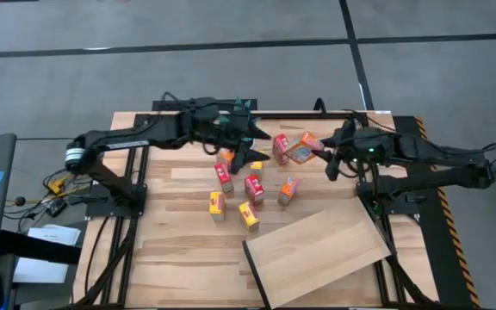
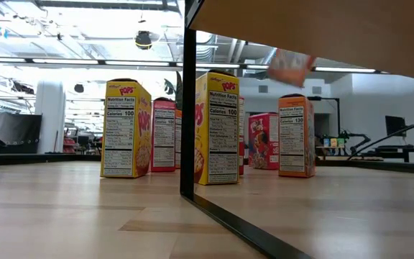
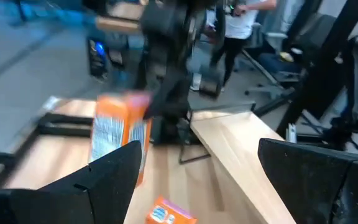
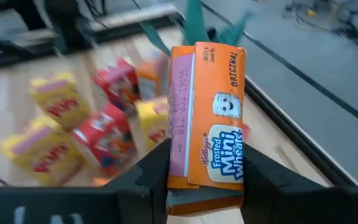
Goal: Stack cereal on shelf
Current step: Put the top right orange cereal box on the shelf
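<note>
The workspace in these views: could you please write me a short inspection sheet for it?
Surface: planked wooden tabletop.
Job's things: pale shelf board lies at the near right, tilted; red, yellow and orange cereal boxes stand mid-table, none on the board.
Clutter: green plant at the far edge.
End effectors: right end effector shut on an orange Mini-Wheats box, lifted off the table; left end effector open, empty, hovering above the boxes.
Cables: loose wires beside the left arm's base.
Surroundings: grey floor; a person stands beyond the table.
</note>
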`<state>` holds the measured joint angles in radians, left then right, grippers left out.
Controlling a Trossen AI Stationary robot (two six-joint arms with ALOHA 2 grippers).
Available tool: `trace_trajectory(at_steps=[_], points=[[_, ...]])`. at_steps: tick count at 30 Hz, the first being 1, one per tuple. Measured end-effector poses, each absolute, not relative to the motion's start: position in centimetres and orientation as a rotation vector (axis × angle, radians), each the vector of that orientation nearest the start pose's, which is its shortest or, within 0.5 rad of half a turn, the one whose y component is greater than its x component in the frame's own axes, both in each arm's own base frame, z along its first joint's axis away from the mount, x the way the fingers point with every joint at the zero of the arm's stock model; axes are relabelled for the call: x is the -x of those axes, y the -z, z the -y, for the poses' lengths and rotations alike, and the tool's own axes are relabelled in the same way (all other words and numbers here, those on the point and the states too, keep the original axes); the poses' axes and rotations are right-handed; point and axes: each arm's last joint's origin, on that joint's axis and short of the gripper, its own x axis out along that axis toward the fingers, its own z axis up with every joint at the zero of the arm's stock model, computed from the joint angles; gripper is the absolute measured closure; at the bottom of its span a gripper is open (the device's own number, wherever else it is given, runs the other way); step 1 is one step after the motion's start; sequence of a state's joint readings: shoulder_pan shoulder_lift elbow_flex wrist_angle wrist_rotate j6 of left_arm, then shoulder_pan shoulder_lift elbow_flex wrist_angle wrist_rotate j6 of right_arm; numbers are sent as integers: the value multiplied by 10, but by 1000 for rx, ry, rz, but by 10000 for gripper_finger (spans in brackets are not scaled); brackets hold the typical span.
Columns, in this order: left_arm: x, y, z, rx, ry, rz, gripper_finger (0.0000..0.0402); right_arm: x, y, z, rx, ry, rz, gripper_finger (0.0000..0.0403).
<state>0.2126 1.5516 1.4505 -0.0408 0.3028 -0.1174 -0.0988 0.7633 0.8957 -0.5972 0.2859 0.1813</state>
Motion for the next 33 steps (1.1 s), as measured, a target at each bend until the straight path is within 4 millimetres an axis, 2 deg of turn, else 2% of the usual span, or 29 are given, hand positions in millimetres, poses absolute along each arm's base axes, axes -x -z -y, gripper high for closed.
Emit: trace_trajectory(at_steps=[4,10,22,33], points=[[-373,-370,-73,192,111,-177,87,-148,-340,15,-147,370,-421,245],[-389,-365,-76,195,128,-186,87,-151,-337,3,-173,311,-456,233],[-397,-348,-78,271,164,-259,87,-172,-335,-13,-161,223,-442,242],[-409,-336,-65,266,153,-279,87,-196,-326,-18,-155,212,-455,230]])
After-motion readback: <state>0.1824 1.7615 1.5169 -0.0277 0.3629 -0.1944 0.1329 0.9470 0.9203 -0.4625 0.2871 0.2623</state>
